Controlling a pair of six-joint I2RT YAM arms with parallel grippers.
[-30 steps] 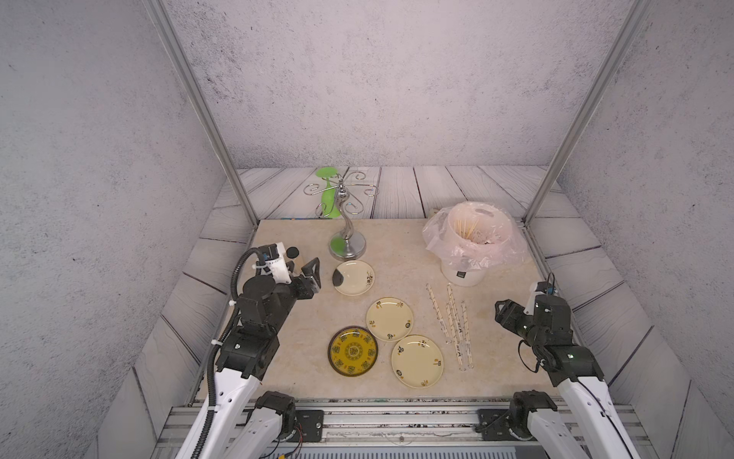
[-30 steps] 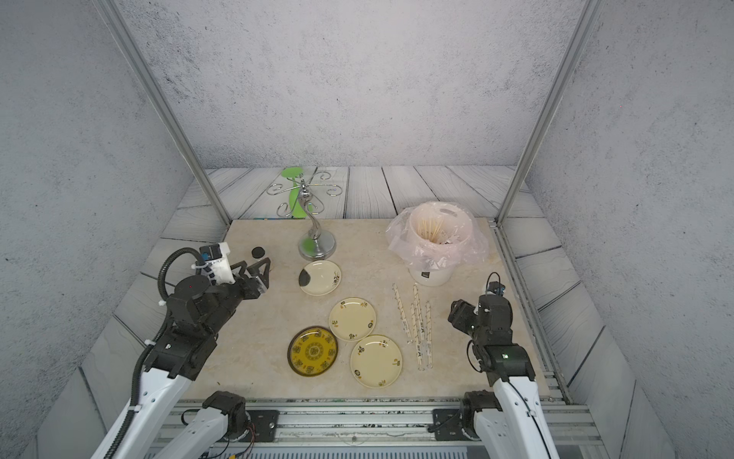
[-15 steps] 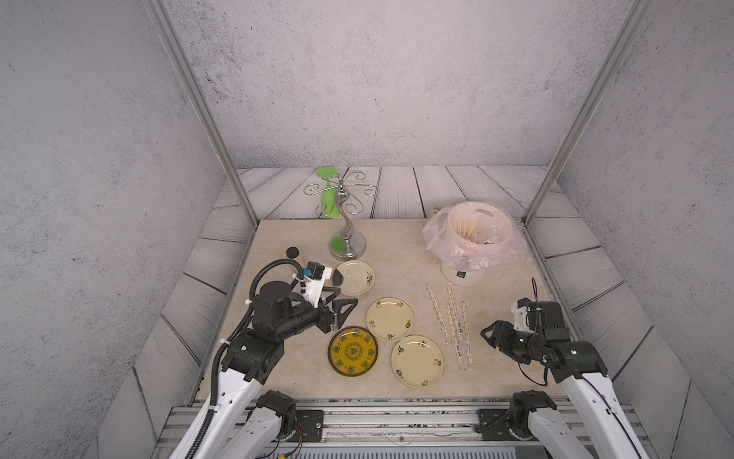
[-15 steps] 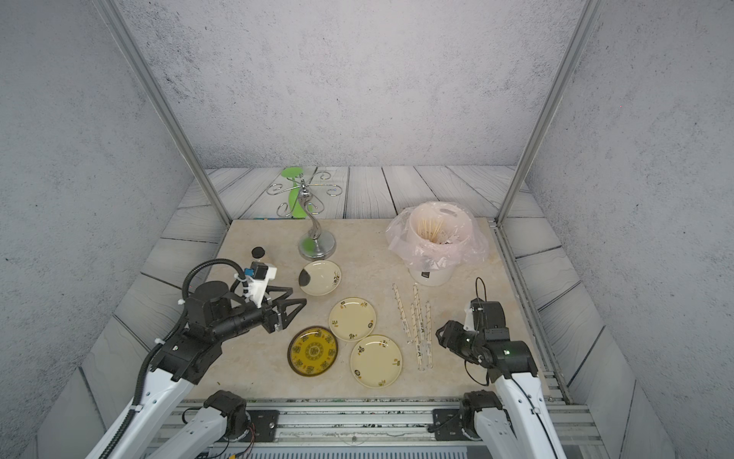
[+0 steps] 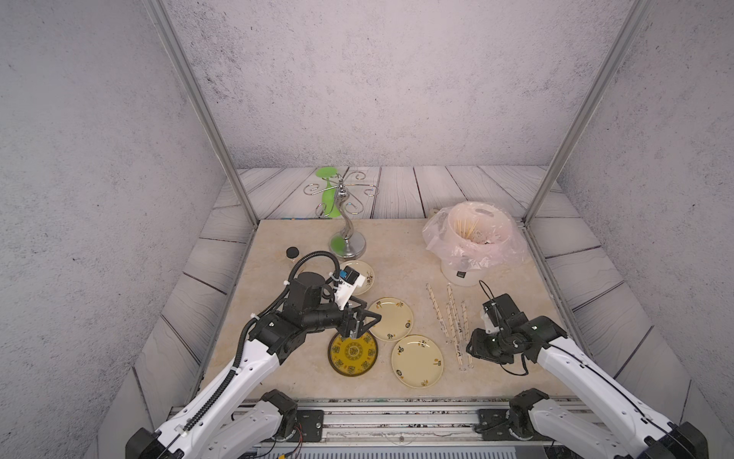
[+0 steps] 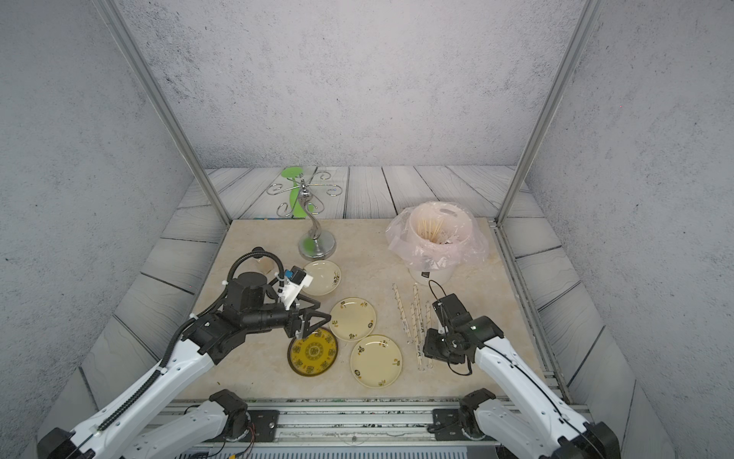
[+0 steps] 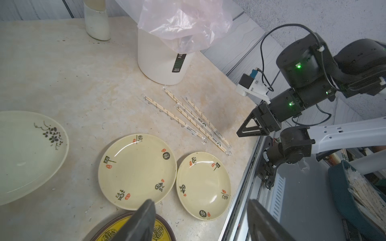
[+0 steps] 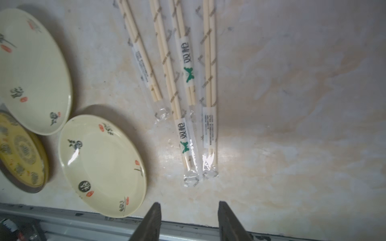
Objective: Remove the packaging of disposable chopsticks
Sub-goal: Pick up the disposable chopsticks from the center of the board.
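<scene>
Several pairs of pale disposable chopsticks (image 5: 453, 318) (image 6: 416, 314) lie side by side on the beige table, each still inside its clear printed packaging (image 8: 186, 133). My right gripper (image 5: 470, 349) (image 8: 189, 203) hovers low just beyond the near ends of the sleeves. Its jaws are open and hold nothing. My left gripper (image 5: 364, 324) (image 7: 200, 202) hangs open and empty above the yellow plate (image 5: 353, 351), well to the left of the chopsticks (image 7: 188, 121).
Three cream plates (image 5: 391, 318) (image 5: 417, 359) (image 5: 359, 274) sit left of the sleeves. A white bin with a pinkish bag (image 5: 472, 242) stands at the back right. A metal stand (image 5: 346, 238) rises at the back. The table's front rail (image 8: 83, 221) is close under the right gripper.
The left arm swung from the table's left edge to above the plates. The right gripper dropped and moved in to the near ends of the sleeves, its jaws narrowing.
</scene>
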